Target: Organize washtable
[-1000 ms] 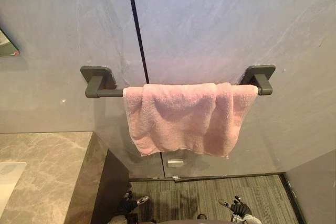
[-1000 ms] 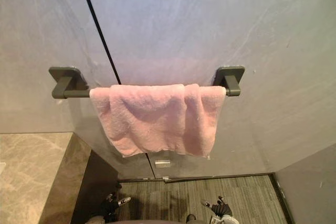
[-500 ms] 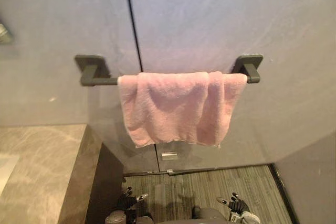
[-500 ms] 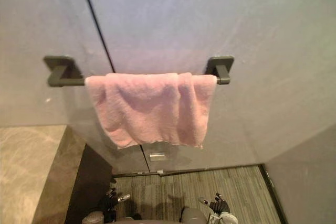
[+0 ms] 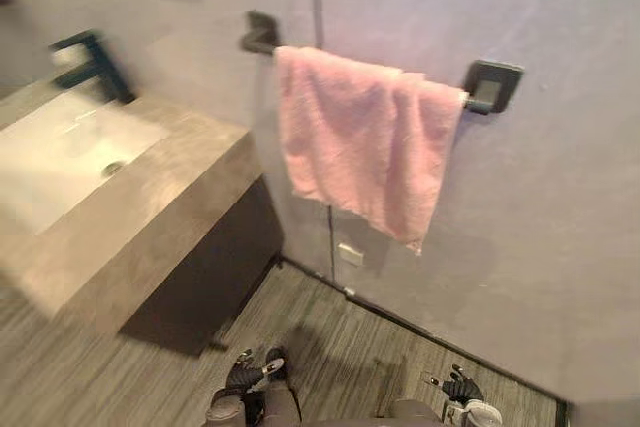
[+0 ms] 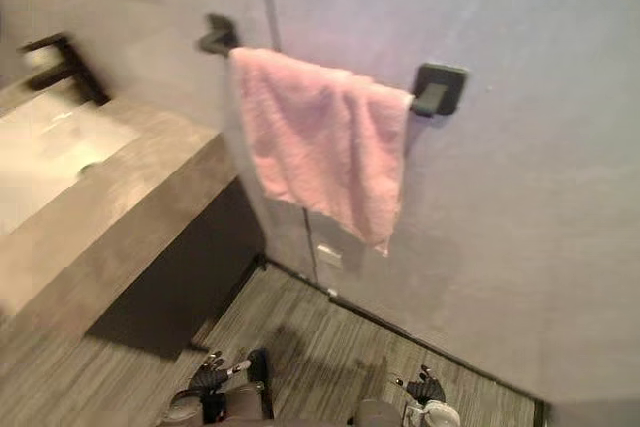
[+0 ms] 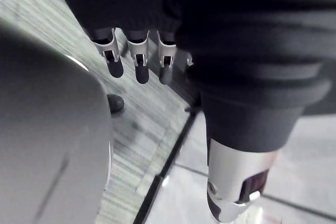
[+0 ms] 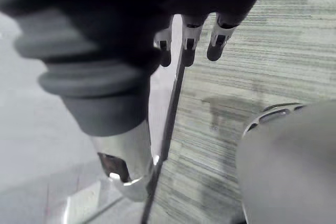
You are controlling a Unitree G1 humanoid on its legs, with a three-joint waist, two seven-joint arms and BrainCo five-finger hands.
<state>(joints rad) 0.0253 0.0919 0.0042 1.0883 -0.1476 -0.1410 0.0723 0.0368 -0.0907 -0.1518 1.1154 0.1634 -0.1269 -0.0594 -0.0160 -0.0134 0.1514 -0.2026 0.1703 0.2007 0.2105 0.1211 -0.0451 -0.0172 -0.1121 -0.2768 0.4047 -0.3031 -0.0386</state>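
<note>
Towel [image 5: 360, 142], pink, hangs over the dark towel bar [image 5: 488, 87] in the upper middle of the frame; it covers most of the bar between the 2 brackets, with a thicker fold toward the right bracket, and its lowest corner droops on the right side; the bar is fixed to the grey wall [image 5: 560, 197].

I see the washtable [image 5: 170, 182] along the left of the frame, a stone-coloured top with a pale basin [image 5: 70, 152] sunk into it; a dark faucet [image 5: 95, 62] stands behind the basin in the upper left; a dark cabinet front [image 5: 215, 267] drops below the top to the striped grey floor [image 5: 330, 347]; the towel hangs near the table's right corner but apart from it; a small pale wall plate [image 5: 349, 254] sits low on the wall under the towel.

My left hand [image 5: 245, 375] is at the bottom edge, left of centre, low over the floor; in its wrist view the fingers [image 7: 137, 59] hang relaxed and spread, closed on nothing; my right hand [image 5: 458, 387] is at the bottom edge toward the right; its fingers [image 8: 191, 40] are likewise loose and apart, holding nothing; both hands are well apart from the towel and the washtable.
</note>
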